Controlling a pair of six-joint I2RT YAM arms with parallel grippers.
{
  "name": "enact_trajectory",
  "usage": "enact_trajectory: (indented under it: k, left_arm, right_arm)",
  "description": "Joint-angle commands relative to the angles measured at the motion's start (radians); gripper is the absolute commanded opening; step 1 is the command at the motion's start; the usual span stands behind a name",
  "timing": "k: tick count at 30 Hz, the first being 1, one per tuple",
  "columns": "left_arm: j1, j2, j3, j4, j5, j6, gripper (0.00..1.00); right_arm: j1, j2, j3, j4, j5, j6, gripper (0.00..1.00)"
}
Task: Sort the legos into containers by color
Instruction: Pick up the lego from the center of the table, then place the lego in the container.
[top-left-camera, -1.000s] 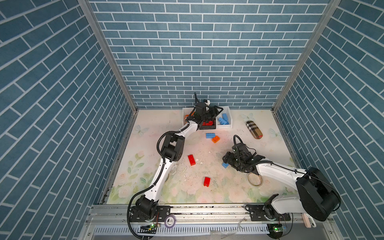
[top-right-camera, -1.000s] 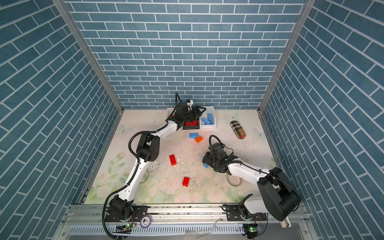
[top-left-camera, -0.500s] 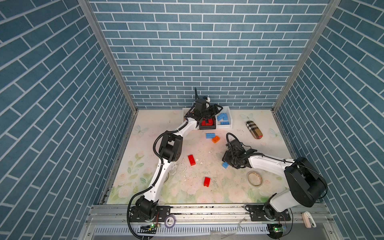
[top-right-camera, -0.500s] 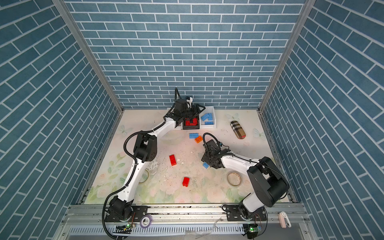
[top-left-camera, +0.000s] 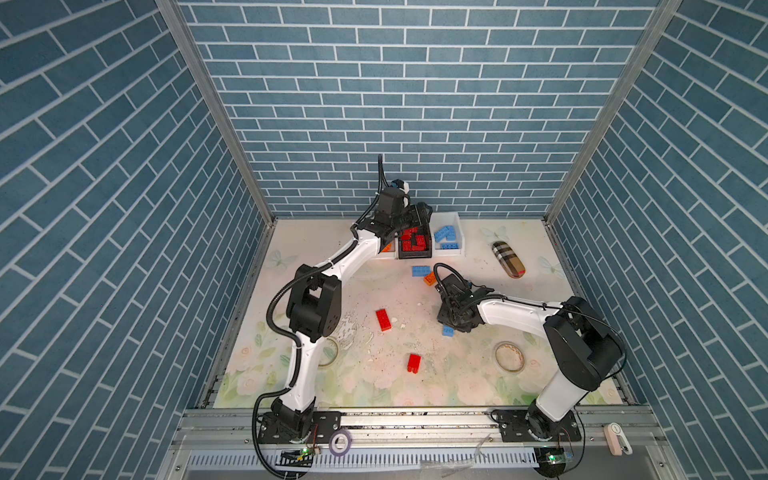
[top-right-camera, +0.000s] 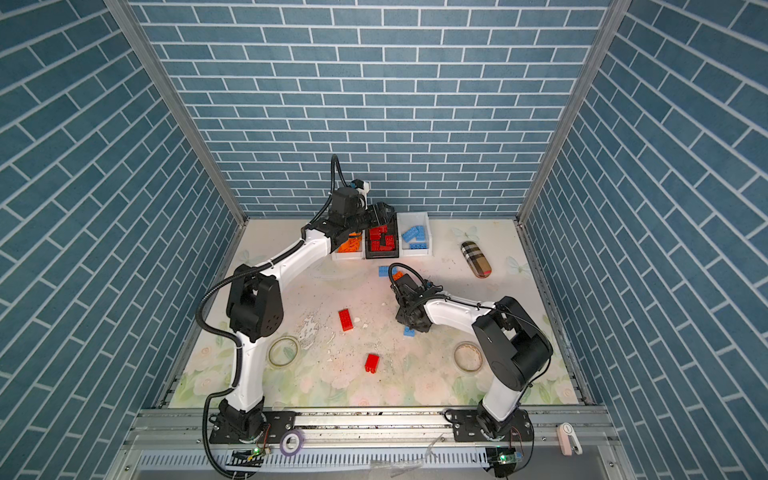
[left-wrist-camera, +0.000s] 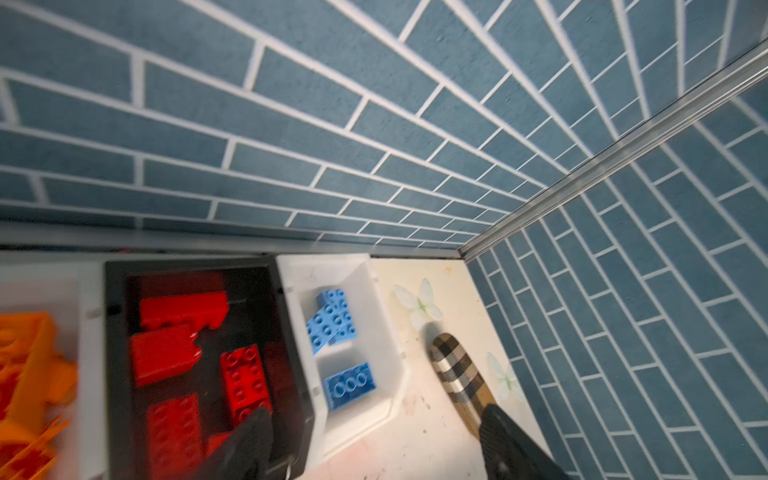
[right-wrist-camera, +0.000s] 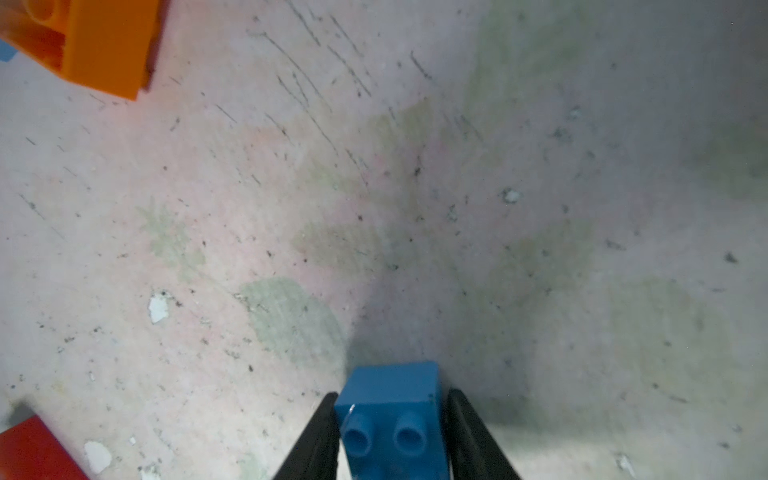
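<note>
closing right claw, gripping blue brick

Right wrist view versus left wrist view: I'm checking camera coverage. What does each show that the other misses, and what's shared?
Only the right wrist view: the right gripper shut on a small blue studded plastic brick, with a loose orange brick and a red brick's corner nearby. Only the left wrist view: the open left gripper, the black plastic bin of red bricks, a white bin holding light blue bricks, orange pieces, the tan plaid oblong case. Shared: only the scuffed floral tabletop.
</note>
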Motion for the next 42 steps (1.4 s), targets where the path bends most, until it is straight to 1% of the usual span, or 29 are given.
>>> enact_trajectory:
  k: [1, 4, 9, 11, 12, 15, 17, 21, 26, 30, 33, 36, 42]
  left_arm:
    - [-0.003, -0.107, -0.133, 0.028, -0.112, 0.076, 0.87]
    - [0.000, -0.211, -0.287, 0.079, -0.140, 0.091, 0.88]
    - [0.021, -0.339, -0.465, 0.077, -0.151, 0.117, 0.89]
    - [0.024, -0.387, -0.528, 0.064, -0.169, 0.128, 0.89]
    - [0.026, -0.413, -0.562, 0.057, -0.191, 0.137, 0.89]
    - [0.026, -0.478, -0.646, 0.020, -0.263, 0.177, 0.89]
    - [0.027, -0.518, -0.683, -0.010, -0.291, 0.196, 0.89]
    - [0.028, -0.596, -0.753, -0.056, -0.288, 0.202, 0.89]
    - [0.026, -0.666, -0.818, -0.156, -0.323, 0.194, 0.88]
    - [0.016, -0.718, -0.888, -0.198, -0.318, 0.178, 0.85]
    - [-0.005, -0.737, -0.925, -0.232, -0.308, 0.162, 0.83]
    - [-0.043, -0.738, -0.950, -0.265, -0.331, 0.152, 0.82]
    - [-0.098, -0.756, -1.014, -0.279, -0.344, 0.085, 0.82]
  right_arm:
    - [0.009, 0.018, 0.007, -0.069, 0.034, 0.002, 0.37]
    - [0.008, -0.002, 0.008, -0.051, 0.052, -0.018, 0.31]
    - [-0.004, -0.034, 0.011, 0.022, 0.050, -0.076, 0.22]
    - [-0.024, -0.047, 0.006, 0.075, 0.021, -0.110, 0.14]
    - [-0.038, -0.054, 0.001, 0.106, 0.006, -0.124, 0.11]
    - [-0.090, -0.057, -0.007, 0.206, -0.077, -0.185, 0.10]
    - [-0.124, -0.050, -0.001, 0.252, -0.123, -0.213, 0.09]
    - [-0.201, -0.040, 0.007, 0.366, -0.227, -0.268, 0.09]
    - [-0.306, -0.024, 0.023, 0.505, -0.350, -0.287, 0.09]
    - [-0.370, 0.004, 0.066, 0.598, -0.410, -0.307, 0.10]
    - [-0.414, 0.054, 0.102, 0.677, -0.468, -0.309, 0.11]
    - [-0.447, 0.113, 0.147, 0.773, -0.532, -0.295, 0.12]
    - [-0.483, 0.256, 0.283, 0.840, -0.553, -0.250, 0.15]
